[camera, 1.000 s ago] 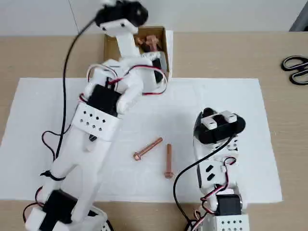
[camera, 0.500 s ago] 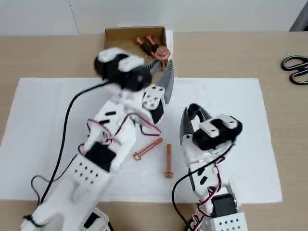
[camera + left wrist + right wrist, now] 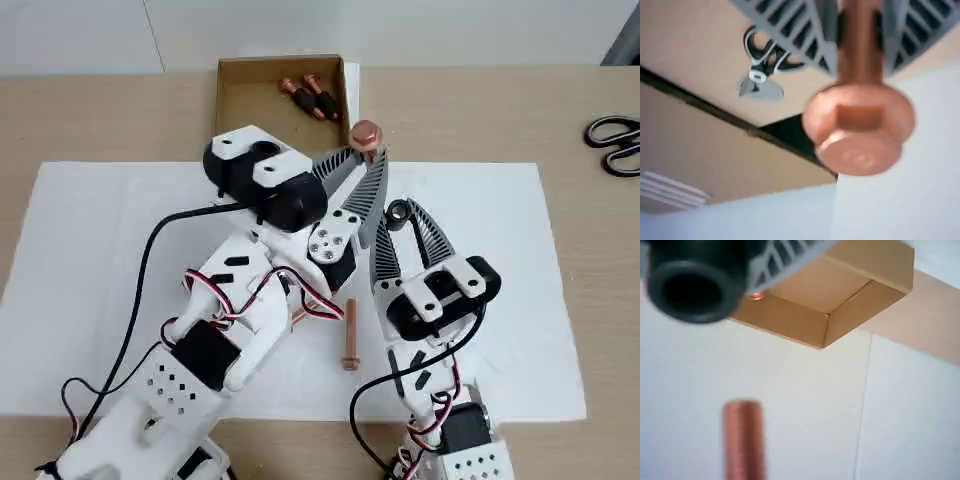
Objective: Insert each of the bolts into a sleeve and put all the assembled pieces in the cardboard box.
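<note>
Holding bolt (image 3: 365,133) head-up, clamped tight in left gripper (image 3: 362,157), lifted clear for mating. Seemingly pinching sleeve (image 3: 398,211) between closed right gripper (image 3: 401,222) fingers just beside, bore upward to take the shank

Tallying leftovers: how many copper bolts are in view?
5 copper-coloured metal bolts: one in the left pincer, two on the white paper, two in the brown cardboard box. The left arm partly hides one.

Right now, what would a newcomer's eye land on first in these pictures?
The left claw holds a copper bolt by its shank near the far edge of the white paper, close beside the right claw gripping a black sleeve. Behind them the cardboard box already holds assembled pieces; two loose bolts lie on the paper.
</note>
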